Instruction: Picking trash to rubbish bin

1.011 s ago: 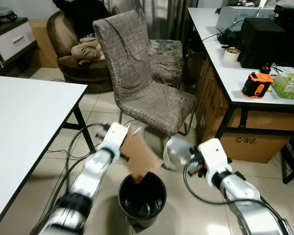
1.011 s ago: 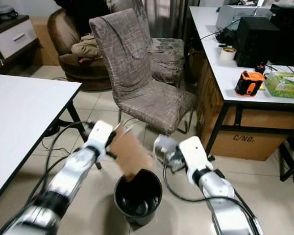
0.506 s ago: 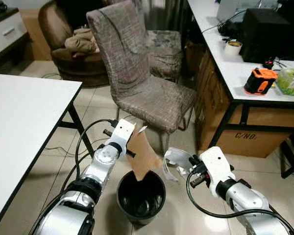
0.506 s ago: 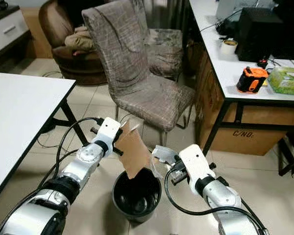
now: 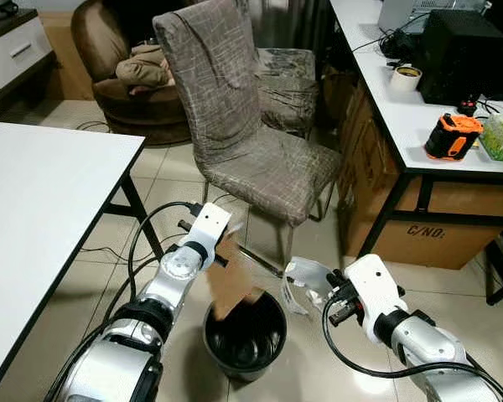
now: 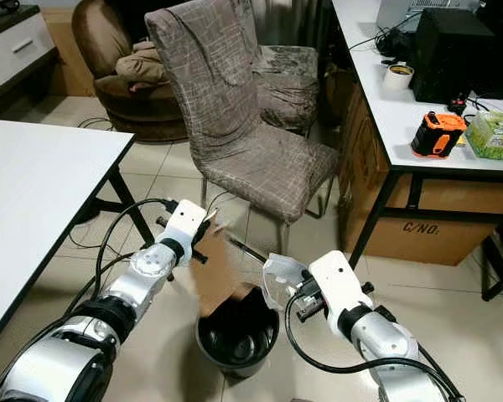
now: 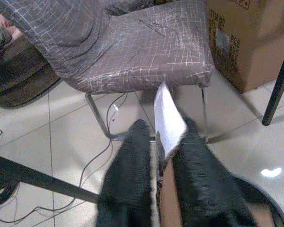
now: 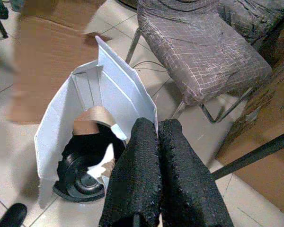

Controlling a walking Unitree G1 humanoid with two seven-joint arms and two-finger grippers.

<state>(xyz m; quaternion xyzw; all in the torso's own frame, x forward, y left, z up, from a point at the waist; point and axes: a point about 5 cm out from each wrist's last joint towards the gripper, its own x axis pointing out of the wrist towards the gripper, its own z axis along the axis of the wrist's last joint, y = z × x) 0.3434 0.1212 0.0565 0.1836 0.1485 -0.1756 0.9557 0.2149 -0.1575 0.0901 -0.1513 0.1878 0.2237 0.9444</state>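
Two clamped scraps, cardboard [image 5: 231, 283] blurred above bin [image 5: 245, 339], box [image 8: 99, 104] sharp.

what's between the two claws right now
In the left eye view, the brown cardboard held by the left claw, the black bin's rim and the white carton in the right claw.

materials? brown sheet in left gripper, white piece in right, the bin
Brown sheet: looks like cardboard, matte, flat and stiff.
White piece: probably thin card or plastic, creased into panels.
Bin: likely plastic, black and glossy, with reflections inside.
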